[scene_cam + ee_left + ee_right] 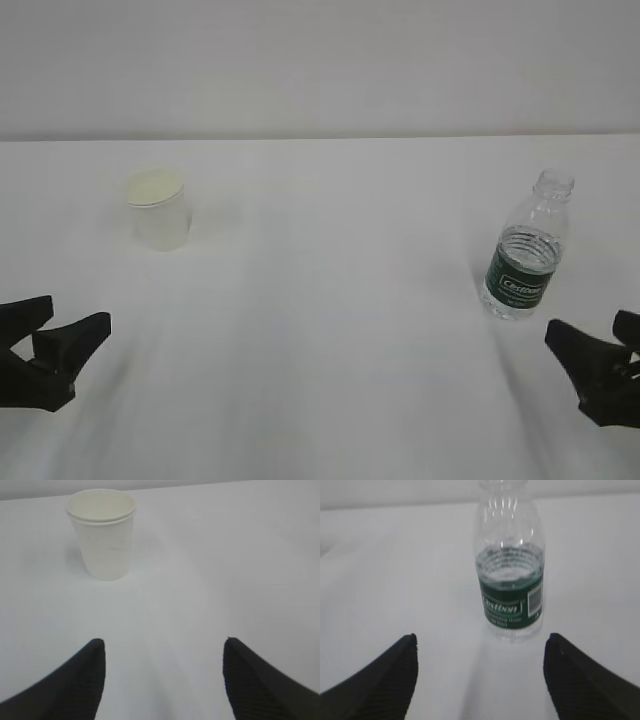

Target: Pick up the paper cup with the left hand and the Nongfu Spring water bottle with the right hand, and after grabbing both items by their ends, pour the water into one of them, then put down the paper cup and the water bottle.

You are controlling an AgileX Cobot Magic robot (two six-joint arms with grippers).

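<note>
A white table (320,330) fills nearly the whole scene, running back to a pale wall.

The left gripper (45,340) sits low at the near left edge of the table. Its two black fingers (75,685) stand well apart with nothing between them. The right gripper (600,355) sits at the near right edge, and its black fingers (580,680) are likewise spread wide and hold nothing. Both grippers are clear of the objects ahead of them.

The water bottle (525,250) stands upright on the right side of the table, just beyond the right gripper and roughly in line with the gap between its fingers. It is clear ribbed plastic with a dark green label and an uncapped mouth. Water (510,575) fills it to about the top of the label.

The paper cup (158,210) stands upright on the left side, farther back than the bottle and well apart from it. In the left wrist view it stands ahead of the fingers and off to the left of the gap between them.
</note>
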